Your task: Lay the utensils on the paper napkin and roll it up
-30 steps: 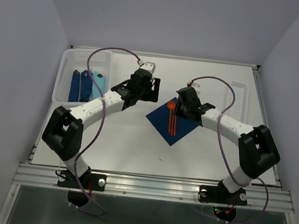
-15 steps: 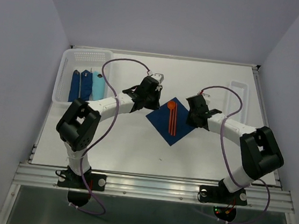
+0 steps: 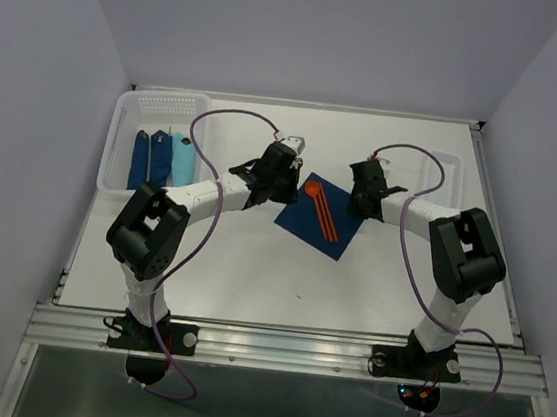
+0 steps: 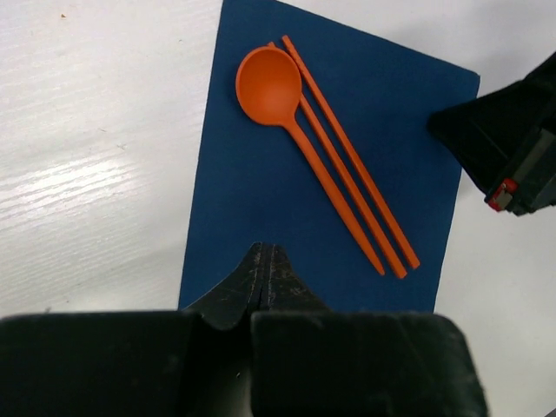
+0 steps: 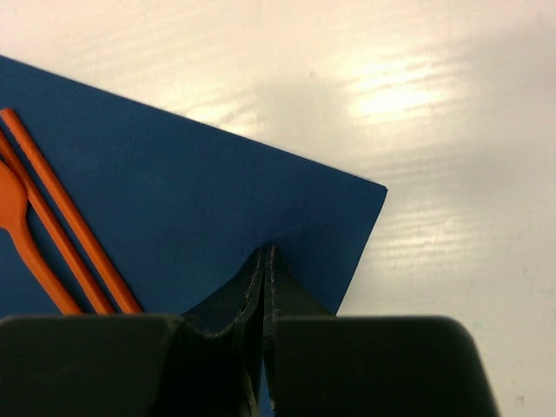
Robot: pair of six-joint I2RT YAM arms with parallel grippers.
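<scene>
The dark navy paper napkin lies on the white table between both arms. On it rest an orange spoon and two orange chopsticks, side by side. My left gripper is shut, its tips over the napkin's near-left edge. At the opposite corner my right gripper is shut, with a small crease in the paper at its tips. The right gripper's black head shows beside the napkin in the left wrist view.
A white basket at the back left holds dark blue rolls and a light blue roll. A shallow white tray lies at the right. A small speck sits on the table in front.
Both grippers have come down to the napkin's opposite sides and closed. The napkin with the utensils has turned and shifted slightly toward the back.
</scene>
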